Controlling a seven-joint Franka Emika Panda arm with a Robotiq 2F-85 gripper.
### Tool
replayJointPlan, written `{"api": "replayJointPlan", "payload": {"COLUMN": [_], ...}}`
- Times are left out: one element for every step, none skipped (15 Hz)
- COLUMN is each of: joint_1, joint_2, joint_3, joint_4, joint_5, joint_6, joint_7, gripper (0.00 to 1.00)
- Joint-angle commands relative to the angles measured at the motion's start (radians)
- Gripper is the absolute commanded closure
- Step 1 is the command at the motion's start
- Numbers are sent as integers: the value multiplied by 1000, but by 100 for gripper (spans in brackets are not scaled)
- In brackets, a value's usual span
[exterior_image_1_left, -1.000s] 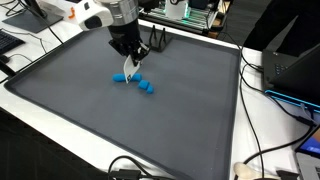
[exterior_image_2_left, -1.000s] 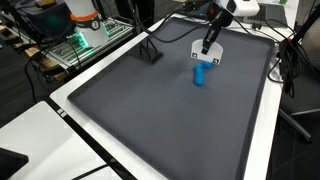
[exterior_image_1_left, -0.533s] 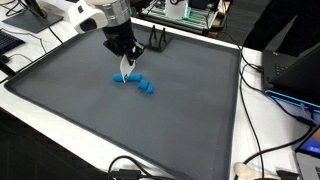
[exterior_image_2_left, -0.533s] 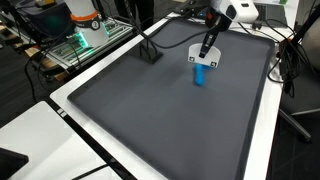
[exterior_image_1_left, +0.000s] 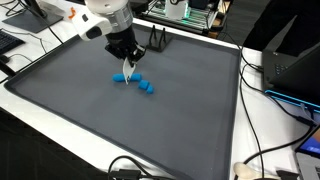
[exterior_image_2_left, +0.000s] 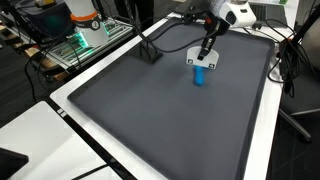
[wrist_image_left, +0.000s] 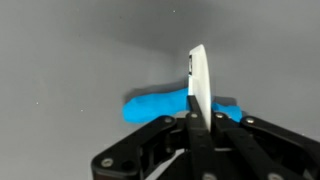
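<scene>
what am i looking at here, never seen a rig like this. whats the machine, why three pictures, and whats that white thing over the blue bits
The machine is a single robot arm with a two-fingered gripper at its end. A person steers it from a distance.

Two of the pictures come from cameras standing outside the robot, looking at the same table from different places. The third comes from a camera on the robot's wrist, looking down past the gripper.

The work surface is a dark grey mat. On it lies a short row of small blue pieces. The pictures do not show what they are made of.

The gripper is shut on a thin flat white piece, held on edge right over the blue pieces. I cannot tell whether it touches them.
</scene>
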Motion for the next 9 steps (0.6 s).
{"api": "replayJointPlan", "payload": {"joint_1": [-4,-3,-1,0,2,4,4,6,6], "joint_2": [15,16,17,17,17,18,20,22,24], "joint_3": [8,9,9,8,8,8,9,9,11], "joint_4": [12,12,12,11,10,11,12,13,14], "joint_5": [-25,-26,-29,-31,-35,-38,-41,-44,-44], "joint_6": [-5,-5,-2,5,11,10,10,11,12], "joint_7": [-17,-18,-18,-18,-17,-17,-18,-18,-19], "gripper": [99,99,99,99,99,99,99,99,99]}}
